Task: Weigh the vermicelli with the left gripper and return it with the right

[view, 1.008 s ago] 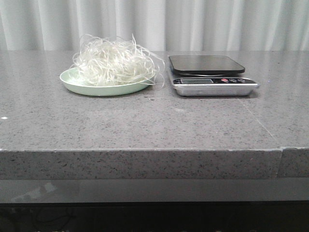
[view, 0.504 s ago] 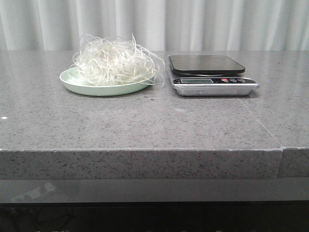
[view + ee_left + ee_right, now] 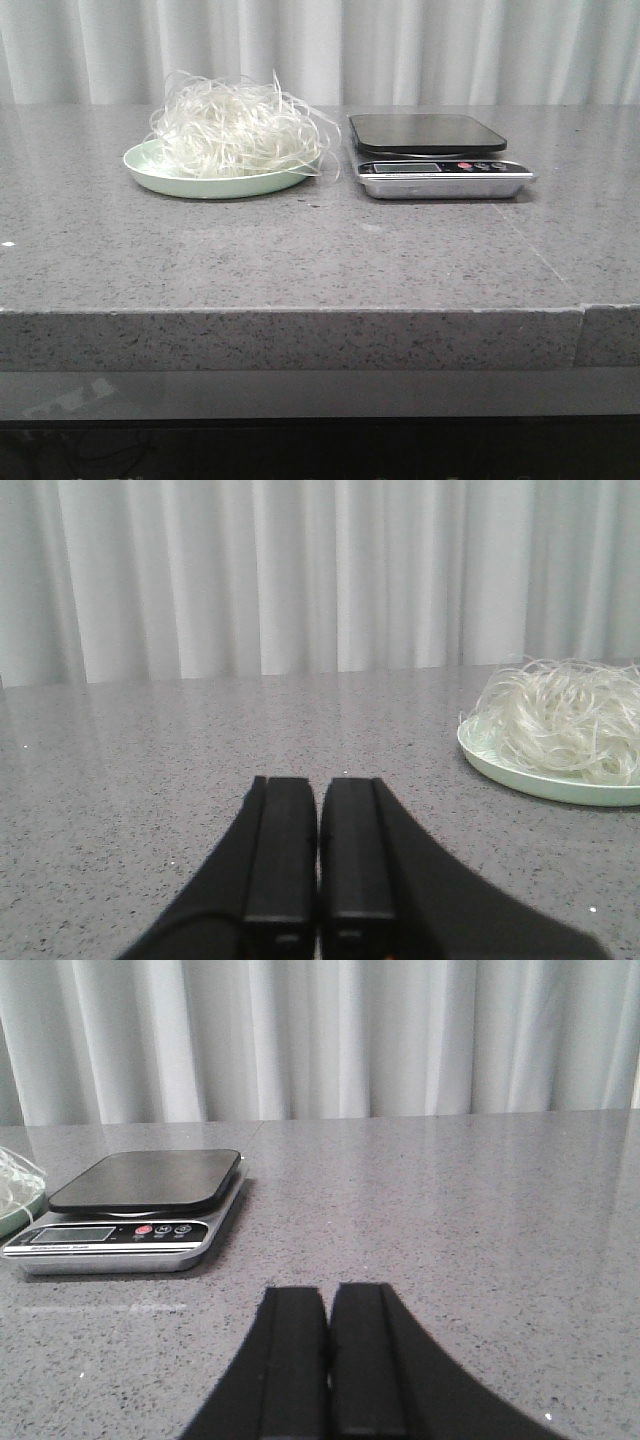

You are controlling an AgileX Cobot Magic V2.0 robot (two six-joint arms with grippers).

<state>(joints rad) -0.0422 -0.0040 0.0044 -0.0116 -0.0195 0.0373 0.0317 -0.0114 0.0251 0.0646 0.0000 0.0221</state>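
The vermicelli [image 3: 235,128] is a fluffy white tangle heaped on a pale mint-green plate [image 3: 160,178] at the back left of the grey table. In the left wrist view the vermicelli [image 3: 565,720] and plate [image 3: 540,780] lie well off to one side of my left gripper [image 3: 320,782], which is shut and empty. Just right of the plate stands a kitchen scale [image 3: 435,152] with a bare black platform. The scale [image 3: 135,1205] is apart from my right gripper [image 3: 328,1290], which is shut with nothing in it. Neither gripper shows in the front view.
Grey speckled stone table [image 3: 320,260] with its front edge near the camera. A white curtain [image 3: 400,50] hangs behind the table. A seam in the tabletop runs at the front right [image 3: 583,308].
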